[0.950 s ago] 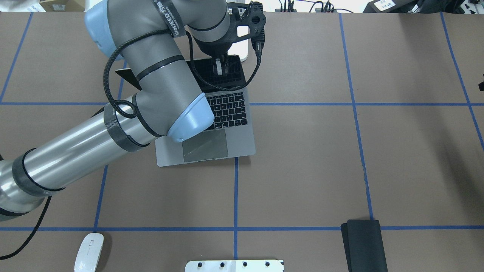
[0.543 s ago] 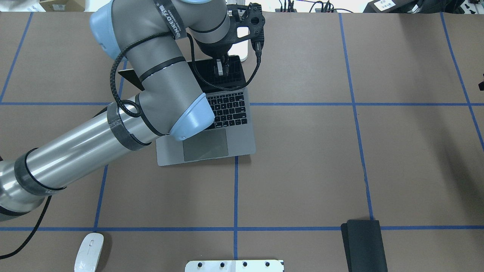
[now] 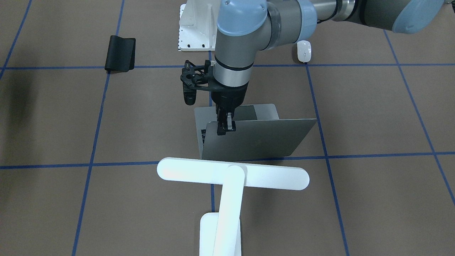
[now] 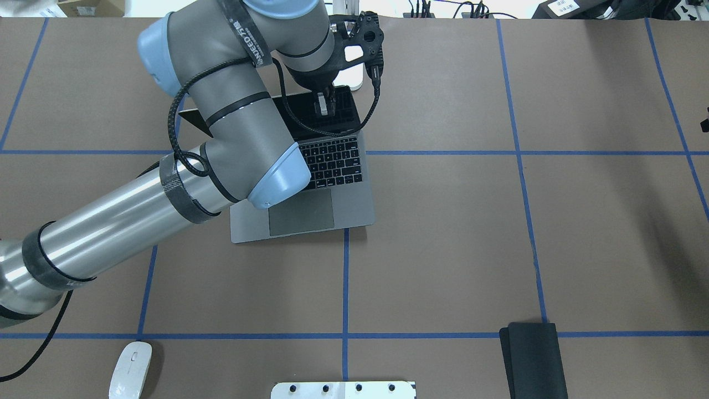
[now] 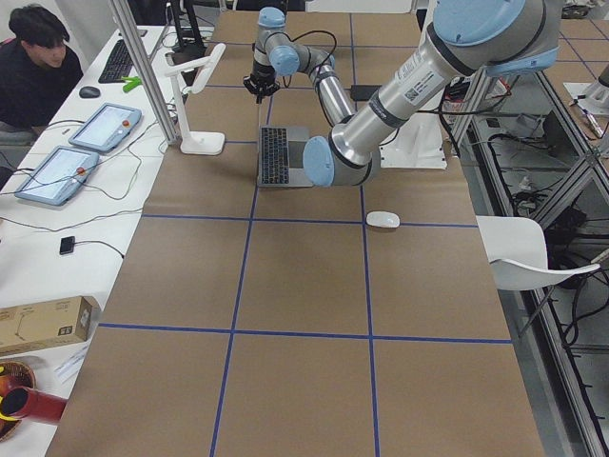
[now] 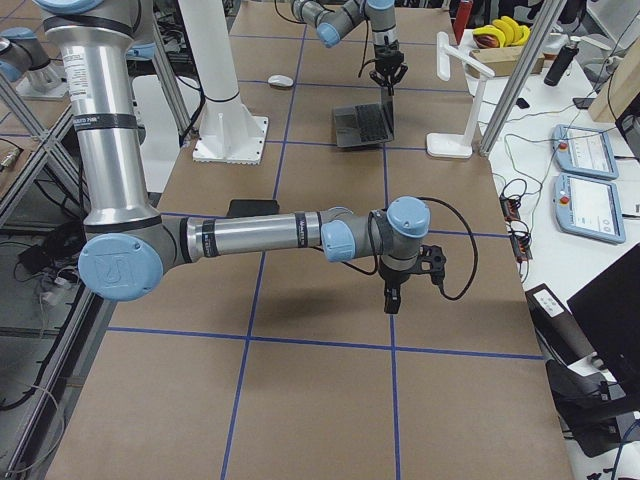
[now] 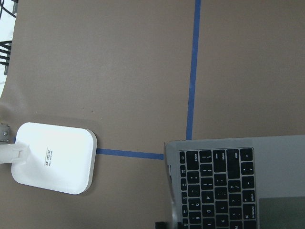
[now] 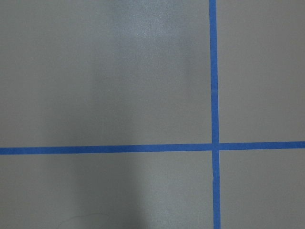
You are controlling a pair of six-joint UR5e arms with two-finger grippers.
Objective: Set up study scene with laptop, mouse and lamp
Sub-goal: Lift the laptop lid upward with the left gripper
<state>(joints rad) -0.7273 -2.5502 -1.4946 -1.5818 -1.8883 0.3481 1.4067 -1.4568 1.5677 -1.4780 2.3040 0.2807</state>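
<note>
The grey laptop (image 4: 354,208) stands open at the table's far middle, its keyboard (image 7: 219,186) showing in the left wrist view. My left gripper (image 3: 226,127) is shut on the top edge of the laptop's lid (image 3: 259,140), which is raised. The white T-shaped lamp (image 3: 233,174) stands just beyond the laptop, with its base (image 7: 55,157) on the table. The white mouse (image 4: 130,368) lies at the near left edge, away from both grippers. My right gripper (image 6: 392,300) hangs over bare table far to the right. It shows only in the exterior right view, so whether it is open or shut cannot be told.
A black mat (image 4: 532,360) lies at the near right. The white bolted pedestal (image 4: 343,389) sits at the near middle edge. Blue tape lines grid the brown table. A person (image 5: 38,57) sits at a side desk with tablets.
The left gripper has come down slightly, and the lid's edge has shifted a little with the gripper.
</note>
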